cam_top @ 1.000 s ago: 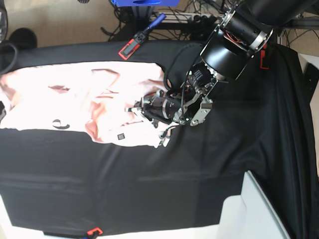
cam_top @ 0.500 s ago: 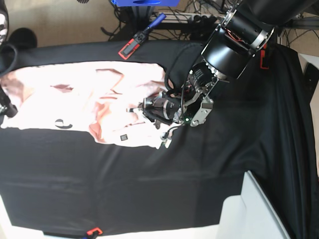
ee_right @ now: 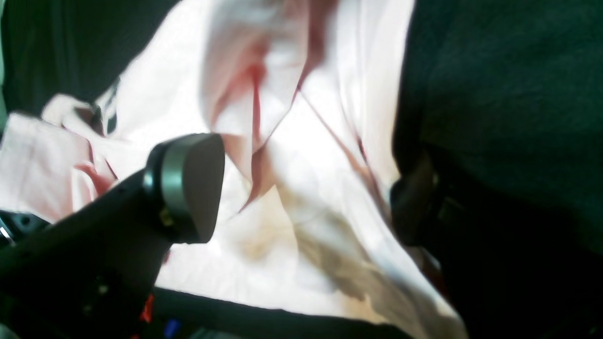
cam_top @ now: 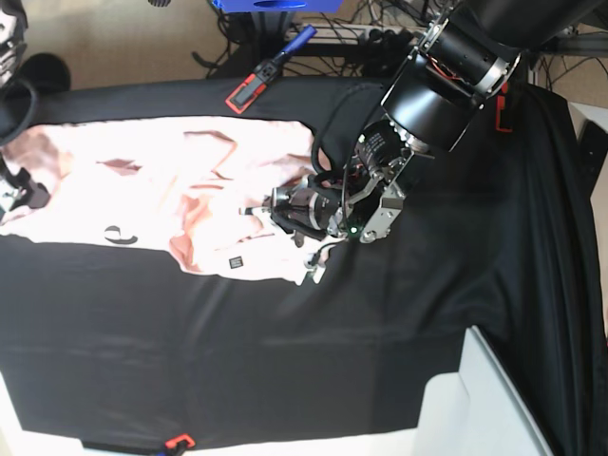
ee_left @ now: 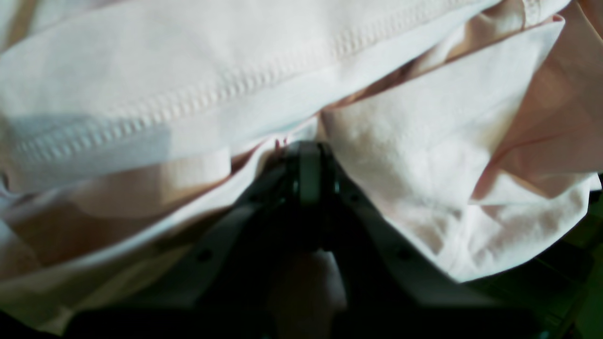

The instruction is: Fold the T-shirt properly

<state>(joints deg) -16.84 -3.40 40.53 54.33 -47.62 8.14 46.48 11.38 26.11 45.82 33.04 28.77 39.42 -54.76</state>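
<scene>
On the surface (cam_top: pixel 285 361): black cloth over the whole thing, shirt sitting up in the far-left part of the base view, the near half carries only the cloth.
T-shirt (cam_top: pixel 161 180): pale pink, pretty rumpled, spread out mostly flat. Long axis runs left-right across the base view, parallel to the far edge. One end is under the left arm, the other runs off toward the left edge of that view. Can't honestly tell which end is the collar and which the hem from here. A bit of dark print peeks out near its lower edge.
Left claw (ee_left: pixel 308 172): clamped tight on a bunched fold of the T-shirt, with a stitched hem band lying right above the pinch.
Right claw (ee_right: pixel 301 188): jaws standing wide apart, nothing between them, hanging over the wrinkled cloth at the shirt's other end. One pad (ee_right: pixel 188 183) shows clearly, the other side is mostly dark blur.
How I'd do this step: looks like it's the get-both-ends-held stage. I'd have the right claw bite a single edge layer, not a wad, then pull both ends apart along that long axis to flatten creases before folding anything.
Watch out: the left pinch looks like multiple layers, so the fold could come out lopsided.
</scene>
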